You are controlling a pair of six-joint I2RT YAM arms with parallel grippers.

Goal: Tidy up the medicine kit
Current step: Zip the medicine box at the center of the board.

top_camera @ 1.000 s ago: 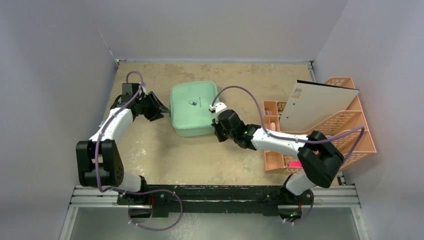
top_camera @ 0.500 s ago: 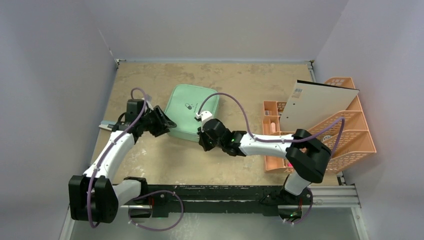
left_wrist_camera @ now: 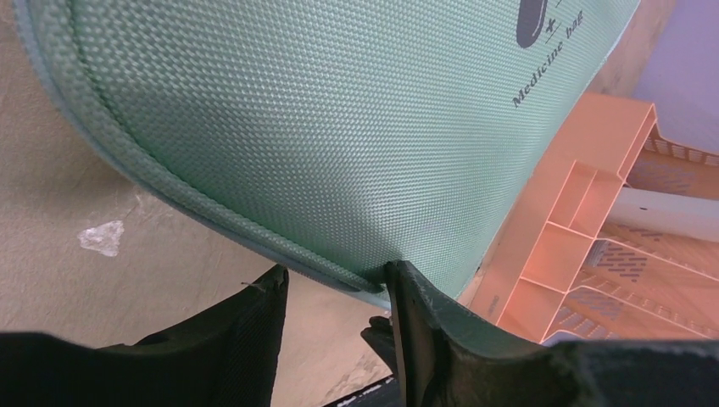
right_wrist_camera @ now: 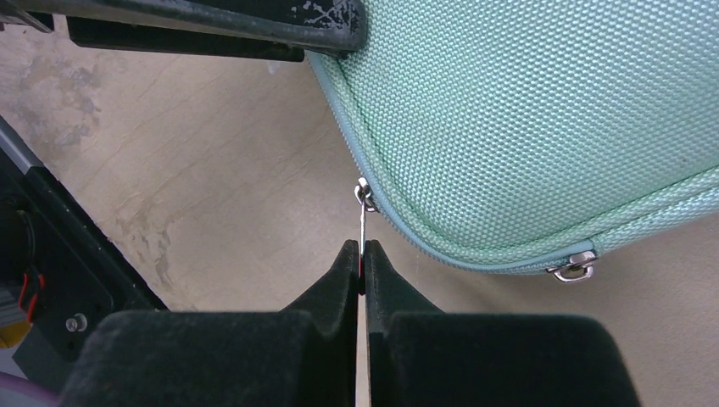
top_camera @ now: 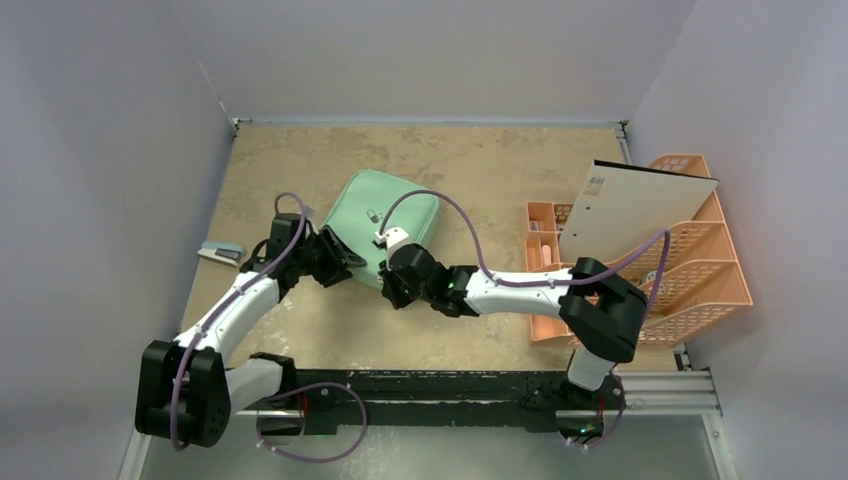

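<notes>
The mint-green medicine kit (top_camera: 385,215) lies closed on the table, turned diagonally; its woven lid fills the left wrist view (left_wrist_camera: 339,127) and the right wrist view (right_wrist_camera: 526,110). My left gripper (top_camera: 345,268) is at the kit's near-left corner, open, with the rim crossing just above the fingertips (left_wrist_camera: 335,275); the right finger (left_wrist_camera: 407,297) touches the rim and the left one stands apart. My right gripper (top_camera: 392,290) is at the kit's near edge, shut (right_wrist_camera: 362,246) on a thin metal zipper pull (right_wrist_camera: 364,208). A second zipper pull (right_wrist_camera: 575,267) hangs free further along the edge.
A peach lattice rack (top_camera: 700,270) stands at the right with a white board (top_camera: 630,210) leaning in it; its compartments show behind the kit (left_wrist_camera: 576,246). A small grey-blue object (top_camera: 220,250) lies by the left wall. Walls close in three sides.
The kit has turned from square to diagonal and slid toward the near left. Both grippers moved with it, the right one staying shut at the near edge; the left jaws widened slightly.
</notes>
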